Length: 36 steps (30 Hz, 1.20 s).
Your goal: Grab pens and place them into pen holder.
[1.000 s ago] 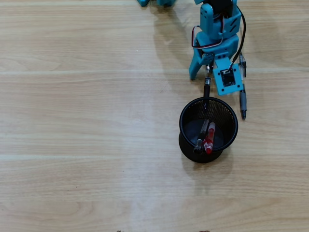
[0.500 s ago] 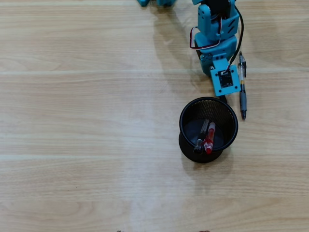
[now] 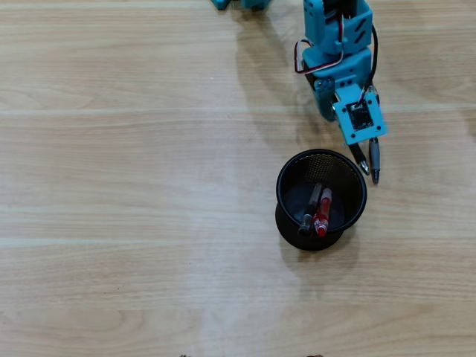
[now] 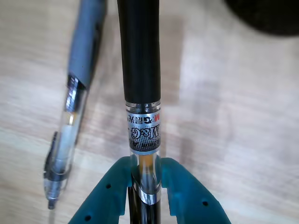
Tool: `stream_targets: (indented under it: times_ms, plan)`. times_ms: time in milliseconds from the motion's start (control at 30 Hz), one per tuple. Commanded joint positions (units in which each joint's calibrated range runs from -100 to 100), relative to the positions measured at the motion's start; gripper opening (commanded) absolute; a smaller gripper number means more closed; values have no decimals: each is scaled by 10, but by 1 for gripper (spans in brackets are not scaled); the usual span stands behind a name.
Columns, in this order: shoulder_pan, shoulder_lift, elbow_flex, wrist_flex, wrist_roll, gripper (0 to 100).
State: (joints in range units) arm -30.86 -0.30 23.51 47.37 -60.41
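Two pens (image 3: 316, 210) inside pen holder (image 3: 284, 199), hand (image 4: 145, 179) clenched on black-ended pen (image 4: 139, 60); grey-sleeved pen (image 4: 77, 84) beside.

**Colours on the wooden table**

Pale wood-grain table (image 3: 134, 186). Black mesh cup (image 3: 286, 216) holds a red pen (image 3: 322, 216) and a dark one (image 3: 311, 208). Teal gripper (image 4: 145, 179) grips a clear pen with black sleeve (image 4: 139, 56); at nine o'clock, a clear, grey-sleeved pen (image 4: 77, 93).

A light wooden table (image 3: 134, 149) fills the overhead view, its pale planks running left to right with fine grain and faint seams between boards. In the wrist view the same wood (image 4: 243, 121) looks blurred and softly shadowed.
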Motion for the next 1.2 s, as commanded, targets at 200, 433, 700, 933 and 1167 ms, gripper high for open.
stream_targets:
  times_ms: [200, 433, 700, 933, 1167]
  plan:
    - [59, -76, -200, 1, 63, 2]
    - [114, -49, -323, -15, 64, 2]
    - [140, 14, -365, -121, 21, 2]
    - [136, 52, -339, -233, 12, 2]
    - [135, 49, -188, -393, -7, 2]
